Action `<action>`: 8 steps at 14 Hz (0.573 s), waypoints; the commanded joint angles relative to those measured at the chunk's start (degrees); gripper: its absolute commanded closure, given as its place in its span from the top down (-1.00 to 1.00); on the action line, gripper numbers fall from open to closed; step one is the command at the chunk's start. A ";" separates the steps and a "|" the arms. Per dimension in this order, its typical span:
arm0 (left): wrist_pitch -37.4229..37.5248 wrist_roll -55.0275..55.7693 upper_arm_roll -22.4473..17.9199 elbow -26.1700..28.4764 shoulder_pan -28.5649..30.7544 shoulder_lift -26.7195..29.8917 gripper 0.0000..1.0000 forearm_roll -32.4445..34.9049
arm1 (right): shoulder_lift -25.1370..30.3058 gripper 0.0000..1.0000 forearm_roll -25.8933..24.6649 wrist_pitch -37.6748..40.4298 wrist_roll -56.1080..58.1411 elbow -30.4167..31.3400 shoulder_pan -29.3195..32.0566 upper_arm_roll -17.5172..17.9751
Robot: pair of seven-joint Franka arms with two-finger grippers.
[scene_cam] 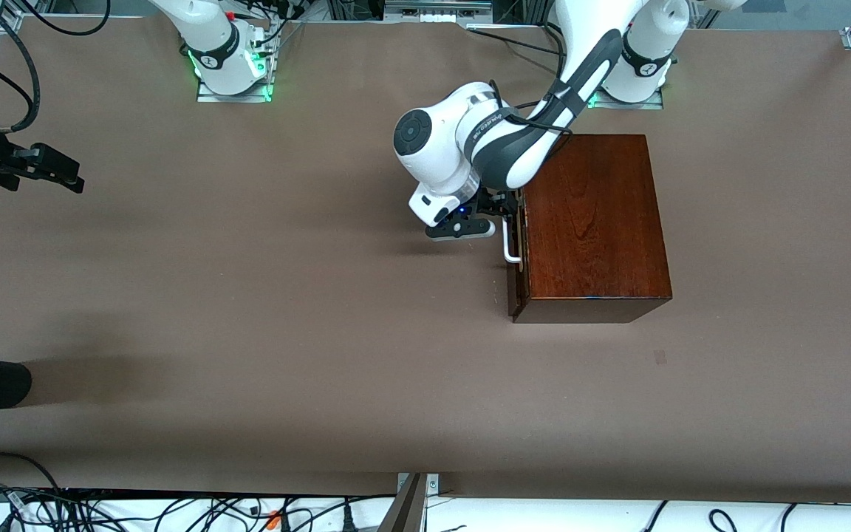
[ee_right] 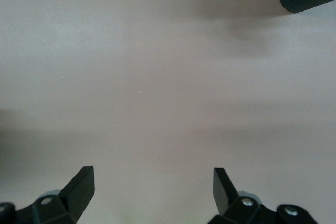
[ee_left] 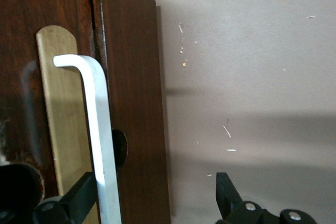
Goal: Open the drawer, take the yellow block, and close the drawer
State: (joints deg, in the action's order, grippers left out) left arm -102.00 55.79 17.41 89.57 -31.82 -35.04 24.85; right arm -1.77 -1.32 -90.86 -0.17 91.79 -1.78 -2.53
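Left arm bent low at the drawer [scene_cam: 517, 244].
Left gripper [ee_left: 152, 195] fingers spread around the handle [ee_left: 100, 145]; right gripper [ee_right: 152, 187] waits, spread wide.

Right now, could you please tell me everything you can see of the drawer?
The drawer shows only its dark reddish-brown wooden front, set in the glossy mahogany-coloured box at the side facing the right arm's end of the table. It looks shut or nearly so; a thin gap edges the front. A white U-shaped bar handle stands out from a pale wood strip. The left gripper is open at the handle, one finger beside the bar. Its inside is hidden.
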 commanded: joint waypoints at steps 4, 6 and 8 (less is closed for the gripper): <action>-3.21 2.40 -0.36 1.74 0.36 -0.03 1.00 2.22 | 0.36 1.00 -0.35 0.42 -0.62 -0.56 0.20 0.24; -4.17 2.49 -0.36 1.83 0.36 -0.56 1.00 2.13 | 0.36 1.00 -0.35 0.51 -0.62 -0.47 0.28 0.24; -4.79 2.57 -0.36 1.75 0.27 -1.08 1.00 2.13 | 0.36 1.00 -0.35 0.42 -0.62 -0.47 0.20 0.24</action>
State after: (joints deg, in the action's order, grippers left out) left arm -105.17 57.15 16.84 90.70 -31.57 -35.80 25.03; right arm -1.77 -1.32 -90.86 -0.17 91.79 -1.78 -2.53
